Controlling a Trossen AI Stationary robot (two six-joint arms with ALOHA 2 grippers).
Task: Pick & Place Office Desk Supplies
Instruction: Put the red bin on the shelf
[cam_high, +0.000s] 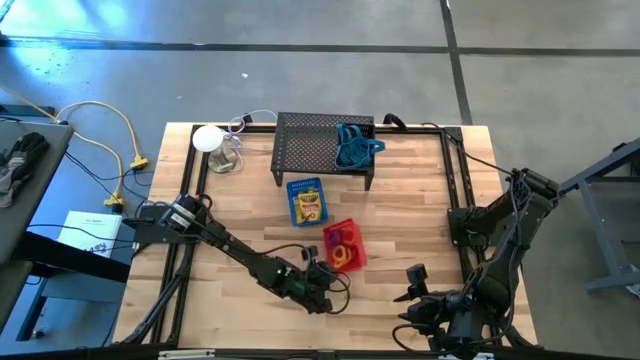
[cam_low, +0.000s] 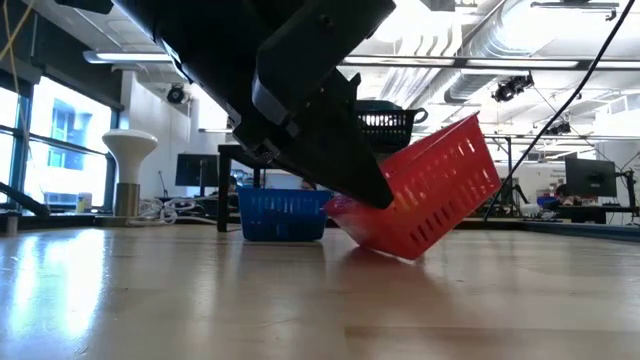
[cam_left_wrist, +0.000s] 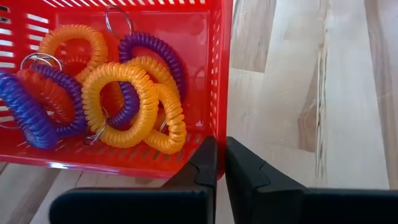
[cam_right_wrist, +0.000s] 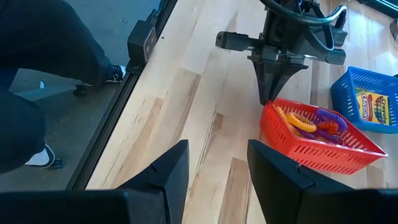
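A red bin (cam_high: 343, 245) holds coiled orange, yellow and purple rings (cam_left_wrist: 118, 99) and stands tilted in the low view. My left gripper (cam_left_wrist: 221, 162) is at the bin's near left corner, shut on its wall. A blue bin (cam_high: 307, 200) beyond it holds yellow printed boxes (cam_right_wrist: 373, 102). Bluish looped cords (cam_high: 355, 145) lie on top of the black mesh rack (cam_high: 310, 150). My right gripper (cam_right_wrist: 217, 165) hovers open over the bare near right part of the table, touching nothing. My left gripper pinches the red bin's wall at a corner (cam_left_wrist: 221, 134) between its two fingers. The fingers come steeply down from above, slanting from the table's left (cam_right_wrist: 268, 99). The bin (cam_low: 440, 190) is tilted, with one lower edge (cam_low: 400, 252) on the table.
A white lamp-like object (cam_high: 208, 138) and a clear object (cam_high: 228, 158) stand at the table's far left. Dark frame rails (cam_high: 458, 180) run along the left and right edges. Bare wood (cam_high: 410, 230) lies between the red bin and the right arm.
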